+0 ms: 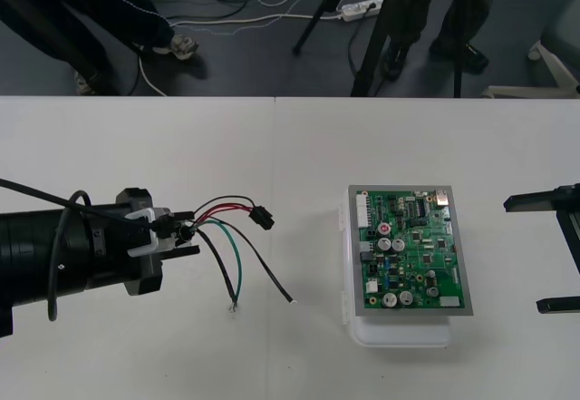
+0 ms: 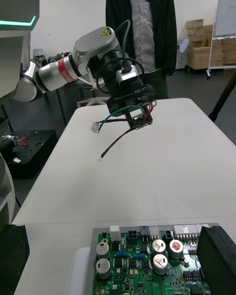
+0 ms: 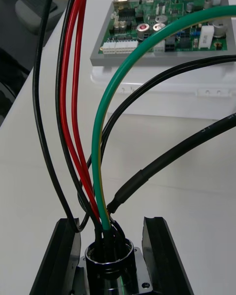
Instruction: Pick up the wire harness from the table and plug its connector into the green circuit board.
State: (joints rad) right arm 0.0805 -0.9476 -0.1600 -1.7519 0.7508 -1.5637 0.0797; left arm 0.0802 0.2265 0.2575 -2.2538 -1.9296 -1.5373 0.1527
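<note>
The round metal socket [image 3: 109, 256] of the harness [image 1: 227, 237] sits clamped between the two black fingers [image 3: 60, 255] of the left hand [image 1: 184, 233], which is closed on it over the left part of the desk [image 1: 136, 346]. Red, black and green wires [image 1: 237, 257] fan out from the hand toward the circuit board [image 1: 412, 250], the small black plug [image 1: 263, 218] hanging free, well apart from the board. The board lies on its white base [image 1: 399, 332]. The right hand [image 1: 526, 255] is at the desk's right edge, fingers spread wide.
</note>
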